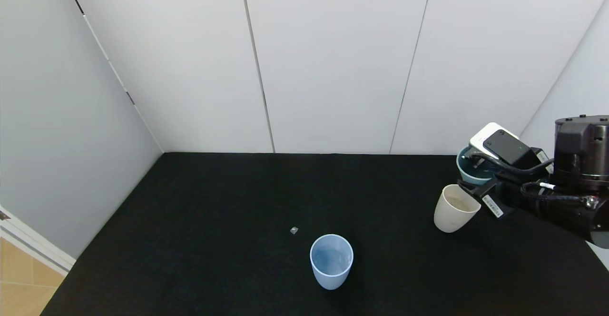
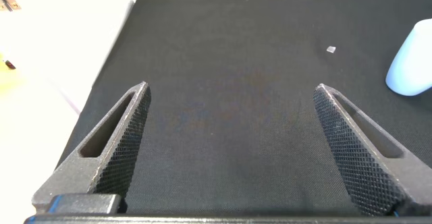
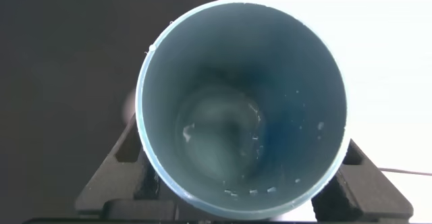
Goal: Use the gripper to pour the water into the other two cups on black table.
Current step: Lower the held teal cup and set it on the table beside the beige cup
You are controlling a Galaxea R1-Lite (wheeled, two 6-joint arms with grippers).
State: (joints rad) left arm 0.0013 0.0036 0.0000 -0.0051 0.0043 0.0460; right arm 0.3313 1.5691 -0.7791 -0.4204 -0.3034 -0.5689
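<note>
From my remote seat I saw the right gripper [image 1: 476,182] clamped around the teal cup [image 1: 471,168] at the far right of the black table [image 1: 214,240], close to the back wall [image 1: 333,59]. The cup was tipped well off vertical, its long axis leaning and its mouth turned toward the camera side; in the right wrist view I looked straight down its bore, a finger [image 3: 111,183] pressing on either flank of the teal cup [image 3: 243,109]. Its inside was a darker teal, dotted with droplets, with a thin pale film of water [image 3: 219,136] near the bottom (how much remained I could not tell).

Just in front of it stood the cream cup [image 1: 455,209], mouth up, tapered, touching or nearly touching the gripper; the gripper and its white box [image 1: 490,137] hid most of the teal cup from the head view.

The blue cup [image 1: 331,260] stood upright near the table's middle front, with a faint sheen of water [image 1: 330,260] inside. A tiny grey scrap [image 1: 294,230] lay just beside it.

The left gripper [image 2: 233,136] hung over bare table with its fingers spread wide, holding nothing; the blue cup [image 2: 413,62] was cut off at that view's edge.
</note>
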